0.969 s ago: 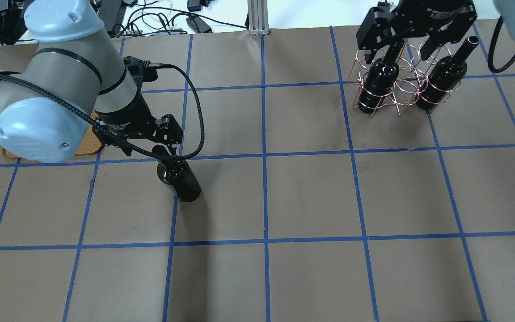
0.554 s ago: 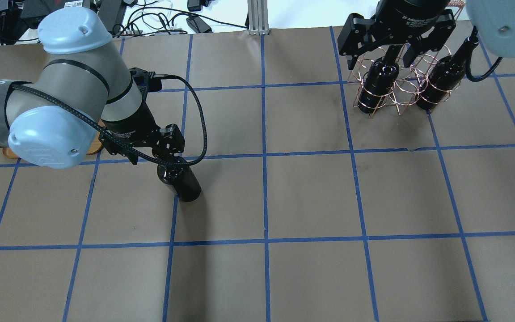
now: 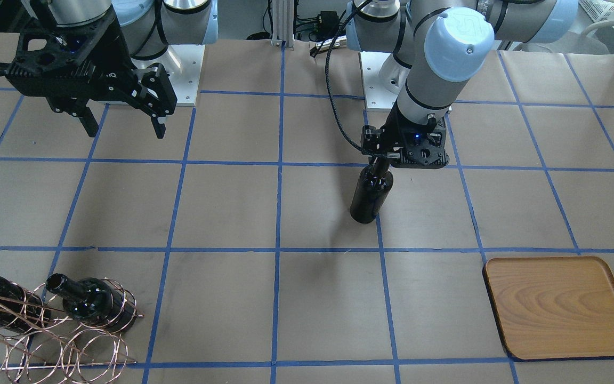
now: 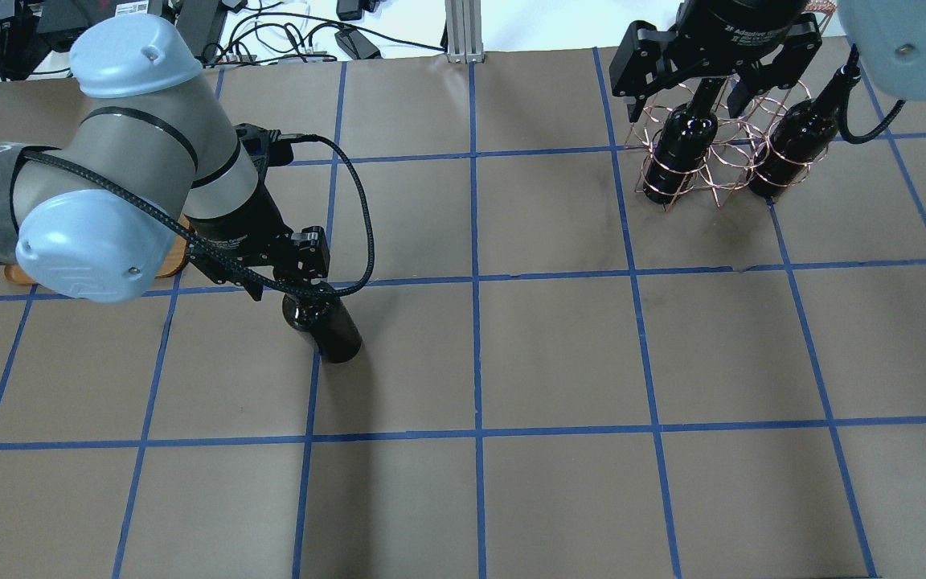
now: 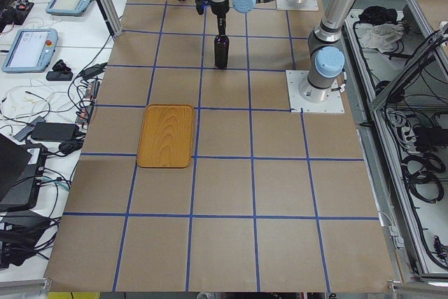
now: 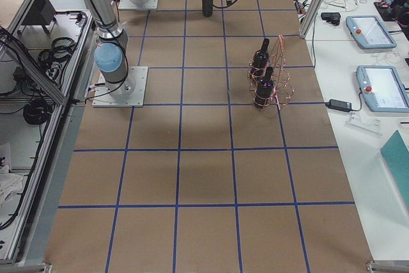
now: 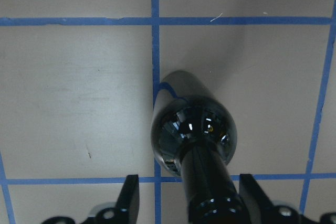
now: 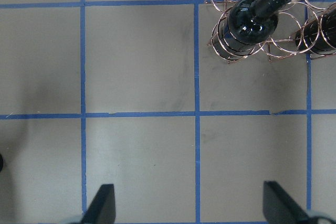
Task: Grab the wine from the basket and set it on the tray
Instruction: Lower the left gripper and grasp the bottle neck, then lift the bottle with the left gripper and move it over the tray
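One wine bottle (image 4: pixel 326 322) stands upright on the table, also in the front view (image 3: pixel 371 194). My left gripper (image 7: pixel 189 199) is open, with one finger on each side of the bottle's neck and a gap at both. Two more wine bottles (image 4: pixel 676 153) (image 4: pixel 792 149) sit in the copper wire basket (image 4: pixel 720 165) at the far right. My right gripper (image 3: pixel 126 128) is wide open and empty, held high near the basket (image 8: pixel 262 30). The wooden tray (image 3: pixel 557 306) lies empty; the left arm mostly hides it in the overhead view.
The brown paper table cover carries a blue tape grid. Cables and an aluminium post (image 4: pixel 463 32) lie beyond the far edge. The arm bases (image 3: pixel 179 69) stand at the robot's side.
My left gripper has moved slightly right and down, over the standing bottle's neck. My right arm has shifted left above the basket. The bottles have not moved.
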